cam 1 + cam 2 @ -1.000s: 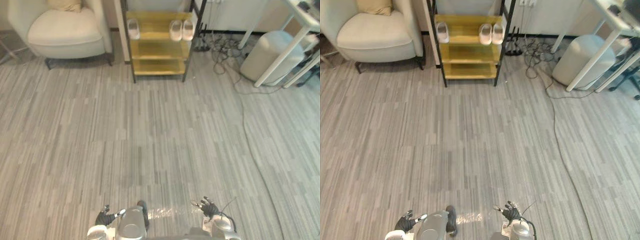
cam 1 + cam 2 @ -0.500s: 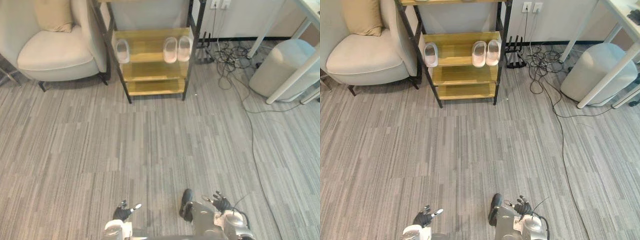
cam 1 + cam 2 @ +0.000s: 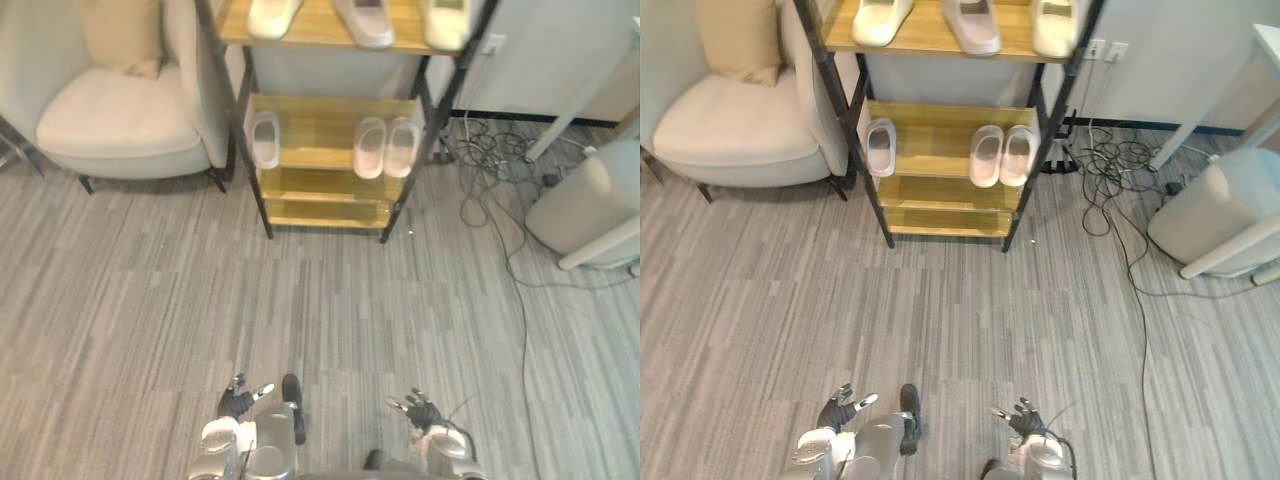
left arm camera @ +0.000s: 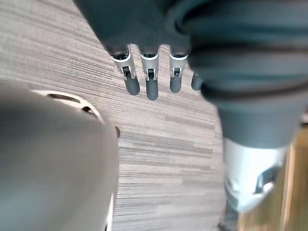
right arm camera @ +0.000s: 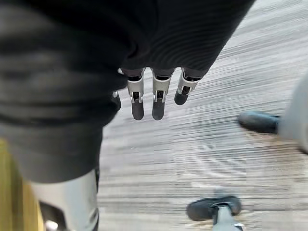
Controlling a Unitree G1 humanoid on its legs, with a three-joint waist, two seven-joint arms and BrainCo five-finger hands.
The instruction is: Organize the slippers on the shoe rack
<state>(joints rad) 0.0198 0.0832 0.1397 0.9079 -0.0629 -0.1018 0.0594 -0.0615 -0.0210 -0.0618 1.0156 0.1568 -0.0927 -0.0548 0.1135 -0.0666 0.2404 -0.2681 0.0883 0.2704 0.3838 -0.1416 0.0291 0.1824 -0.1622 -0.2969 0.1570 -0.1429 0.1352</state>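
1. While both hang well in front of the black-framed shoe rack with yellow wooden shelves (image 3: 930, 135), the left robot hand (image 3: 840, 408) and right robot hand (image 3: 1025, 418) hold nothing, their fingers straight above the floor.
2. On the rack's middle shelf a lone white slipper (image 3: 879, 146) lies at the left end and a pair of white slippers (image 3: 1001, 155) toward the right. Three pale slippers (image 3: 972, 25) lie on the top shelf.
3. Risk: a reach for the lone slipper could strike the rack's left upright, or push the slipper off the back of the shelf.
4. Risk: the tangle of black cables (image 3: 1110, 165) on the floor right of the rack could snag a foot if the approach drifts that way.
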